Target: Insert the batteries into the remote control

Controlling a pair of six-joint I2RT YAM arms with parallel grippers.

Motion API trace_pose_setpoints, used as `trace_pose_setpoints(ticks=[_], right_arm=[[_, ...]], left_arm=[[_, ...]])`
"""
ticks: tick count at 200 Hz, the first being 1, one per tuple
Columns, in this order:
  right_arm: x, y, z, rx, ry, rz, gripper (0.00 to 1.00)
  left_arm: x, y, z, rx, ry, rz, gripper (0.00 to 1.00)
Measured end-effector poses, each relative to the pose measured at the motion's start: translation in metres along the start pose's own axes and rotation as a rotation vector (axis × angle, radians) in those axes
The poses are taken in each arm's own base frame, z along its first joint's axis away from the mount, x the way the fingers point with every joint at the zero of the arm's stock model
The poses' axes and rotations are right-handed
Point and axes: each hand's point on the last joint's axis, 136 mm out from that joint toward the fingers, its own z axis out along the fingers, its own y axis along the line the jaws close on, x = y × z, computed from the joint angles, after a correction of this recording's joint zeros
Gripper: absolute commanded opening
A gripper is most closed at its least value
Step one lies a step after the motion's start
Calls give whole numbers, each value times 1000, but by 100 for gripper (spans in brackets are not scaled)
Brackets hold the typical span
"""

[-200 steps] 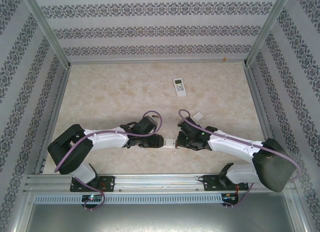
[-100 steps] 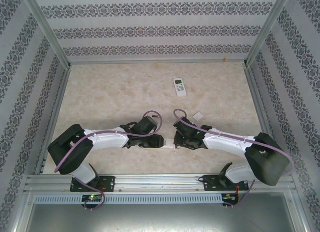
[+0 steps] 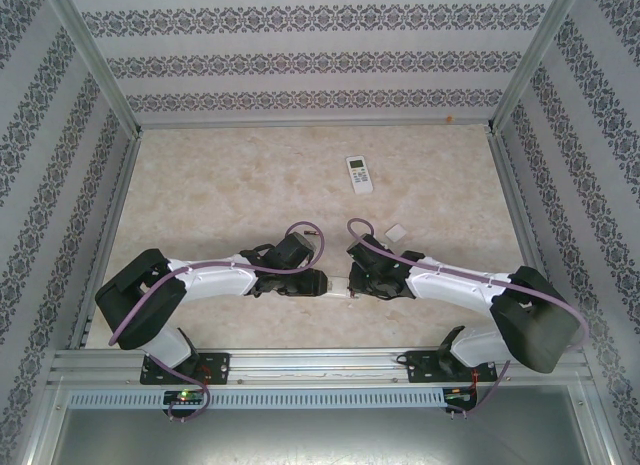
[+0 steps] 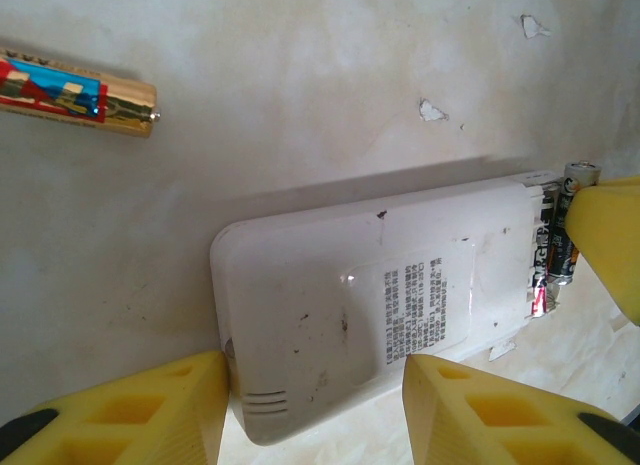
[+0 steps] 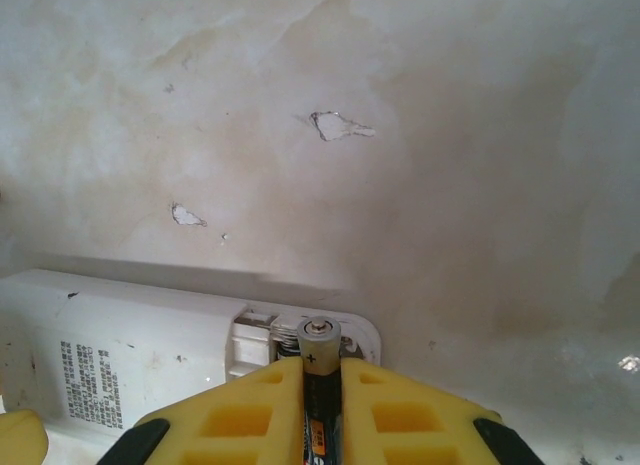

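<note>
- We found the remote [image 4: 370,305] lying back side up on the table [image 3: 220,205], in its near half, between the two wrists.
- The left gripper [image 4: 315,405] was clamped on the remote, with its yellow fingers [image 4: 140,410] on either side of a corner at the rounded end.
- The right gripper [image 5: 320,370] was pinched on a battery [image 5: 320,347]. It was dark-bodied and held between the fingertips, its plus-marked end pointing away from the wrist.
- That battery sat at the remote's other end, where the bay was uncovered. It lay across the remote's width, just beside a spring [image 5: 287,334].
- We could not tell whether the battery was seated in the bay or only resting against it.
- A loose battery [image 4: 78,91], gold with a red and blue label, lay on the table apart from the remote, off one long side.
- A second remote [image 3: 359,174] lay face up farther back on the table, well apart from both arms.
- A small white piece [image 3: 397,232] lay just beside the right arm, between the two remotes.
- The remote's back carried a printed label [image 4: 410,315] and several dark specks.
</note>
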Motion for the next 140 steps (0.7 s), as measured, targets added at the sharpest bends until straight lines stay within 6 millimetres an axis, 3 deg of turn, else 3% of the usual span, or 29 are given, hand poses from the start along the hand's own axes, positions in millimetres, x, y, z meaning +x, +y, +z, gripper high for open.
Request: trace_pose_setpoints(ticks=[92, 140], right_arm=[[6, 0, 1, 4, 21, -5, 15], [9, -1, 1, 5, 33, -4, 22]], left_arm=[[0, 0, 0, 0, 0, 0, 49], [0, 0, 0, 0, 0, 0, 49]])
